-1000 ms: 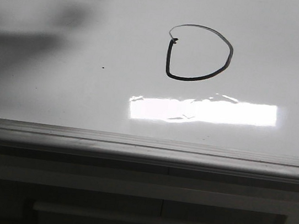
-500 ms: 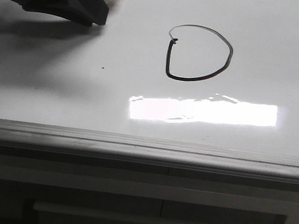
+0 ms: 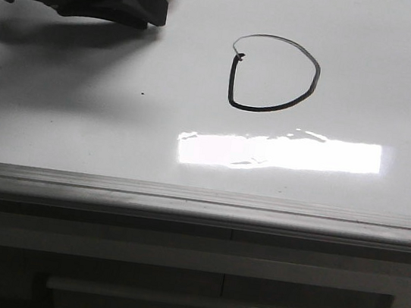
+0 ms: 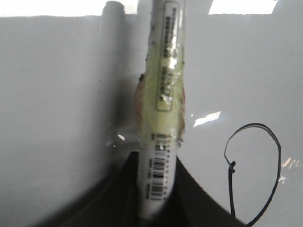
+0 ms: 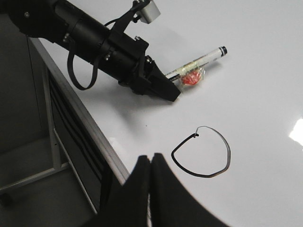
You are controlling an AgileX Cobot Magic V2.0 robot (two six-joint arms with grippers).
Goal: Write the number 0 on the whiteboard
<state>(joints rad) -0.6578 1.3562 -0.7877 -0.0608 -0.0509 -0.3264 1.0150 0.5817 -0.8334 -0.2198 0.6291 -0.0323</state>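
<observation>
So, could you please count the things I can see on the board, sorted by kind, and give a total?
Hand-drawn black loop, the number 0: 1
White marker pen with barcode label and yellowish tape: 1
Tiny black speck: 1
Black robot arms over the glossy whiteboard: 2, left gripper and right gripper
Total: 5

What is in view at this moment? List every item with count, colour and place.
whiteboard: 1, glossy white with grey edge strip, fills most of the front view.
number 0: 1, black D-like loop, right of centre on the board.
marker: 1, white barrel with yellowish tape and barcode, held low over the board, left of the loop.
black speck: 1, between gripper and loop.
cabinet front: 1, dark, below the board edge.
left gripper: black, shut on the marker.
right gripper: black, shut, empty, near the board's near edge.
</observation>
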